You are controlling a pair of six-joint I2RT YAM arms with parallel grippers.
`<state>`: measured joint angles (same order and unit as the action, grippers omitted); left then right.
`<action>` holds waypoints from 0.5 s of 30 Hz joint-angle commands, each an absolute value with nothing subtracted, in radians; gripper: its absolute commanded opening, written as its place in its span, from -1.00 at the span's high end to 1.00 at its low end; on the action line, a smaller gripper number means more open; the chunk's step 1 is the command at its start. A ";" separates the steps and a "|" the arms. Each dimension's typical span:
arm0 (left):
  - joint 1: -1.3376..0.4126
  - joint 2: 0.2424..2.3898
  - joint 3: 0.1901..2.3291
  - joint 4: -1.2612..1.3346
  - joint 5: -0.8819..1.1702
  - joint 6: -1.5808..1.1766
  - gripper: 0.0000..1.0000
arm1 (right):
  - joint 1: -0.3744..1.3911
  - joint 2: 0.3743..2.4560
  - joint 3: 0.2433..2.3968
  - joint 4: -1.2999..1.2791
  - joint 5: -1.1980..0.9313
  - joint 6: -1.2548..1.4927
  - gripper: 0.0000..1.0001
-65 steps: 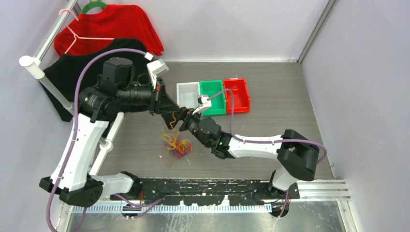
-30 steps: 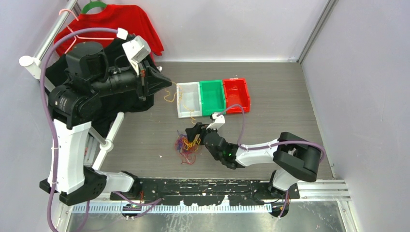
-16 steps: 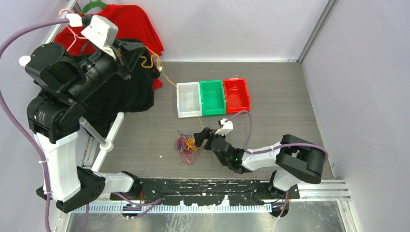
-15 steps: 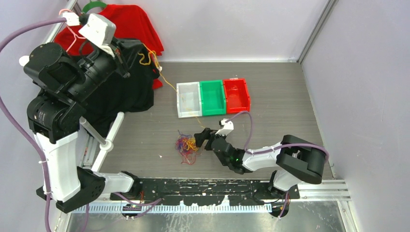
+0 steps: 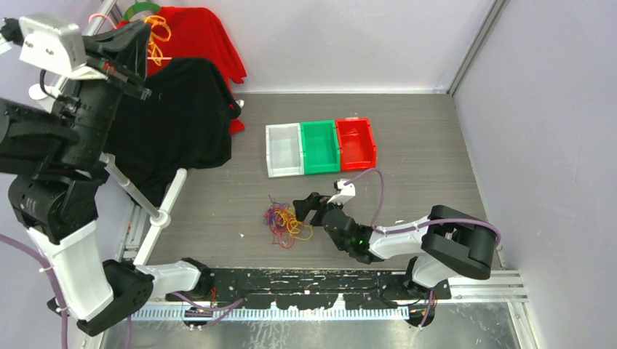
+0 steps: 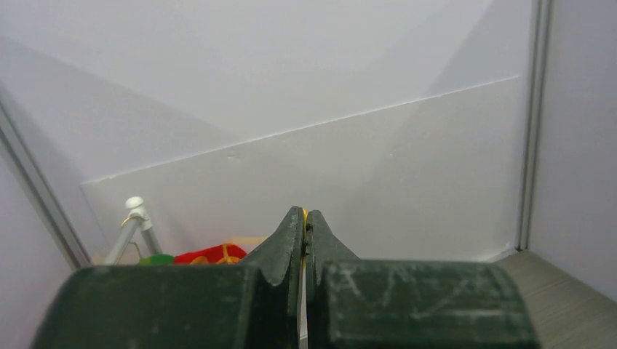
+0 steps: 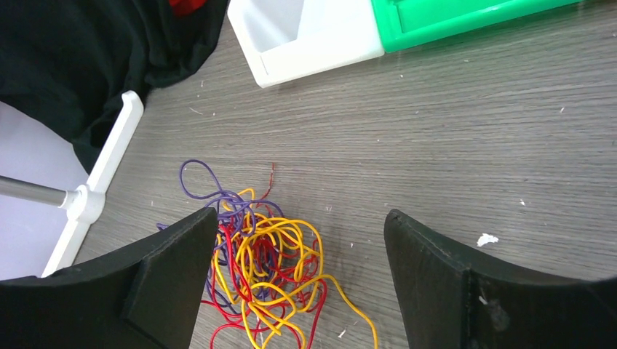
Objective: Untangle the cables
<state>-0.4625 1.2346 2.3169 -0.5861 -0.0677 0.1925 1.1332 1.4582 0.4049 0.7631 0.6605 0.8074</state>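
A tangle of thin orange, red and purple cables [image 5: 285,224] lies on the grey table in front of the bins. The same cables [image 7: 265,265] spread between and below my right gripper's fingers in the right wrist view. My right gripper [image 5: 304,206] [image 7: 300,218] is open, low at the tangle's right edge, and holds nothing. My left gripper [image 5: 140,36] is raised high at the far left. It is shut on one orange cable [image 5: 158,29], which coils beside it. In the left wrist view a yellow strand shows at the tip of the shut left gripper [image 6: 304,218].
White [image 5: 284,149], green [image 5: 320,145] and red [image 5: 356,143] bins stand side by side behind the tangle. A clothes rack on the left carries a black shirt [image 5: 174,116] and a red shirt [image 5: 193,36]. Its white foot [image 5: 164,211] [image 7: 87,200] reaches near the cables.
My left arm has swung up and back to the far left with the orange cable, which no longer trails to the pile. My right gripper has come down beside the tangle.
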 commanded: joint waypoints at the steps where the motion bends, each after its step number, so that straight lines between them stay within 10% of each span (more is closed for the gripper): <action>1: -0.464 1.209 2.304 -0.608 0.060 0.145 1.00 | 1.138 1.438 0.412 0.835 0.678 0.789 -0.81; 15: -0.464 1.084 1.966 -0.821 0.477 -0.020 1.00 | 1.134 0.998 0.901 0.190 0.092 0.314 -1.00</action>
<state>-0.4629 1.1149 2.0430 -0.7948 0.3206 0.0502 1.1324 1.0737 0.7204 0.3908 0.3511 0.4889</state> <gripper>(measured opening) 0.008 0.997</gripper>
